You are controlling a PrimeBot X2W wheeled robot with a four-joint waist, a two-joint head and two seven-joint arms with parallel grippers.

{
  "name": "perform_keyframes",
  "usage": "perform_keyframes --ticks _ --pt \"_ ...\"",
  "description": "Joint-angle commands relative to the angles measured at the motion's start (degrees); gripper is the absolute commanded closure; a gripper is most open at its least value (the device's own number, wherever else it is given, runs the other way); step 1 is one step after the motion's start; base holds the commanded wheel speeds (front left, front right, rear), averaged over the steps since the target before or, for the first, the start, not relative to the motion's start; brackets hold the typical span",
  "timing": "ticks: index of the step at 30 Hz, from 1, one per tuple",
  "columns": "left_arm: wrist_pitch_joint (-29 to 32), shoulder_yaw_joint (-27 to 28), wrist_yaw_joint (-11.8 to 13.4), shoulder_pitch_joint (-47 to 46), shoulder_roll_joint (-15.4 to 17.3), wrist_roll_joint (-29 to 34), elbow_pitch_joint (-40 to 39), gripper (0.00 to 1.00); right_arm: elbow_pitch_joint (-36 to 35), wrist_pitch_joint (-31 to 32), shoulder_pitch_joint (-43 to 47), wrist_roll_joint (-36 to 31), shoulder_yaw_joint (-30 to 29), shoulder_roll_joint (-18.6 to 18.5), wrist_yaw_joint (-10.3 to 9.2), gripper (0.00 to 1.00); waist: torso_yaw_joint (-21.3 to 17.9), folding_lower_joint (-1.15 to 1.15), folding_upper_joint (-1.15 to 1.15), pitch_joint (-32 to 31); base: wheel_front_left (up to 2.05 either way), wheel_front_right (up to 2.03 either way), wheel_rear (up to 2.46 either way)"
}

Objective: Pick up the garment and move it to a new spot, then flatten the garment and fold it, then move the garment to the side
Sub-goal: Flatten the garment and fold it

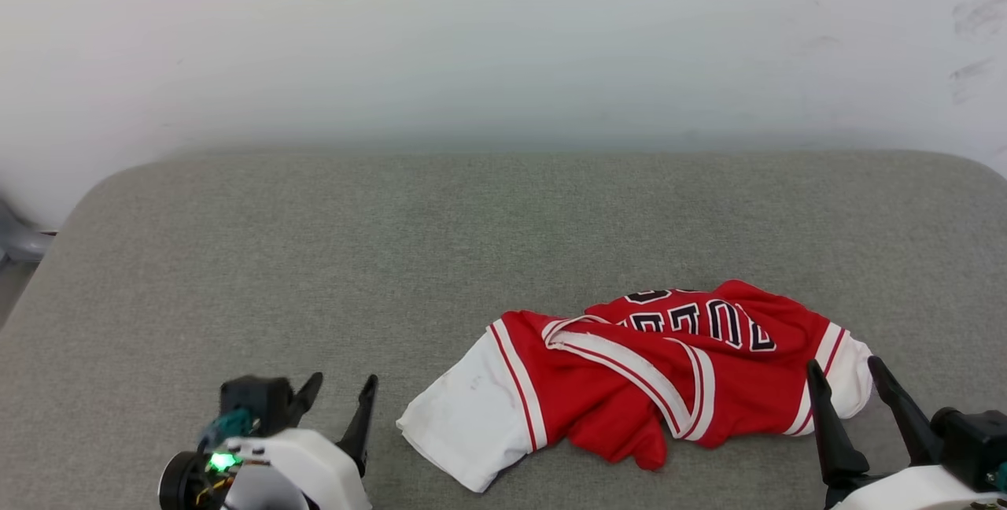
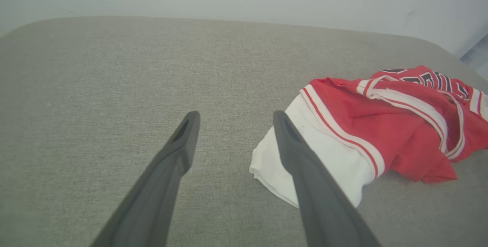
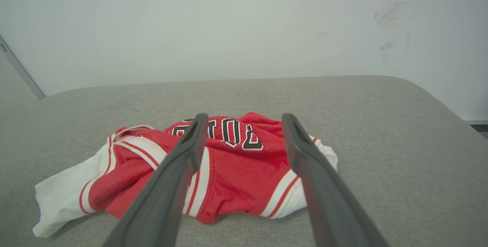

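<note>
**A:** Where does the garment (image 1: 629,384) lie?

**B:** It lies in a crumpled heap on the grey cloth-topped table (image 1: 315,258). The body is red and a white sleeve sticks out at each end. Red-and-white striped trim runs across the folds.

**A:** And the left gripper (image 1: 344,378)?

**B:** It is off the garment's left sleeve end, clear of the cloth, over bare table. Its two dark fingers (image 2: 305,178) are spread wide and hold nothing. In the left wrist view one finger crosses in front of that white sleeve, with no contact that I can see.

**A:** The right gripper (image 1: 843,365)?

**B:** It is at the garment's other end, by the right sleeve. Its fingers are parted and grip nothing. In the right wrist view (image 3: 244,116) they frame the red body and the striped sleeve edge between them. From the head view I cannot tell whether the tips touch the cloth or hang just above it.

**A:** Is there any writing?

**B:** There are black block letters with a white outline on the garment's far side, away from both grippers. In the head view they are upside down and partly tucked into the folds. An O and a U show in the right wrist view, but I cannot read a whole word. I see no brand label.

**A:** What is beyond the garment?

**B:** More bare table, and then a pale wall (image 3: 244,22) with a few dark scuffs
</note>
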Motion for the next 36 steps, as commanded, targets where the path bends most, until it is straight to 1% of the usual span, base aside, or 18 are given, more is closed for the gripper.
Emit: perform_keyframes --ticks 1,7,9,12,14,18,23,25,26,28,29,31,36 --pt "1.9 -0.5 -0.5 -1.3 0.6 -0.5 0.8 0.00 -0.3 0.1 0.4 0.1 0.2 0.3 -0.04 0.00 -0.2 0.00 0.00 0.2 0.00 0.00 0.00" --pt "17.9 -3.8 -3.9 -7.4 2.3 -4.3 4.3 0.00 0.3 0.5 -1.0 0.0 1.2 0.4 -0.04 0.00 -1.9 0.00 0.00 1.7 0.00 0.00 0.00" --pt "22.9 -4.9 -4.6 -9.0 2.7 -5.2 5.4 0.00 0.5 0.6 -1.4 0.2 1.2 0.4 -0.04 0.00 -2.5 0.00 0.00 2.7 0.00 0.00 0.00" --pt "29.0 -6.5 -5.6 -11.7 3.0 -6.2 6.8 0.00 0.9 0.3 -2.3 0.4 1.5 0.4 -0.04 0.00 -3.4 0.00 0.00 4.7 0.00 0.00 0.00" --pt "32.0 -7.3 -6.0 -13.2 3.1 -6.6 8.1 0.00 1.1 0.0 -3.0 0.6 1.6 0.4 -0.04 0.00 -4.0 0.00 0.00 6.0 0.00 0.00 0.00" --pt "35.1 -8.4 -6.4 -15.5 2.5 -6.9 11.2 0.00 1.9 -0.5 -4.5 0.9 1.8 0.4 -0.04 0.00 -5.1 0.00 0.00 8.1 0.00 0.00 0.00" --pt "42.6 -12.8 -8.6 -15.8 1.4 -7.4 16.3 0.00 3.4 -1.0 -5.6 1.3 1.9 0.4 -0.04 0.00 -5.9 0.00 0.00 9.4 0.00 0.00 0.00" --pt "43.9 -14.3 -9.4 -15.7 0.6 -7.2 17.4 0.00 3.9 -1.0 -6.0 1.7 1.7 0.4 -0.04 0.00 -6.1 0.00 0.00 9.7 0.00 0.00 0.00" --pt "44.1 -14.8 -9.5 -15.7 0.2 -7.1 17.8 0.51 4.2 -1.0 -6.2 1.9 1.6 0.4 -0.04 0.00 -6.2 0.00 0.00 9.8 0.00 0.00 0.00" --pt "43.0 -15.3 -10.0 -15.8 -0.7 -7.0 18.1 0.98 4.8 -0.8 -6.2 2.2 1.4 0.4 -0.04 0.00 -6.3 0.00 0.00 9.9 0.00 0.00 0.00" --pt "42.3 -15.3 -9.8 -15.9 -0.9 -6.7 18.2 1.00 5.0 -0.7 -6.2 2.4 1.1 0.4 -0.04 0.00 -6.3 0.00 0.00 9.9 0.00 0.00 0.00" --pt "40.2 -14.7 -9.4 -16.0 -0.9 -6.3 18.0 1.00 5.5 -0.4 -6.2 2.8 0.5 0.4 -0.04 0.00 -6.1 0.00 0.00 9.6 0.00 0.00 0.00" --pt "32.6 -11.4 -7.4 -15.8 0.5 -5.1 16.0 1.00 7.5 0.9 -6.3 3.4 -2.0 0.4 -0.04 0.00 -5.5 0.00 0.00 8.3 0.00 0.00 0.00"
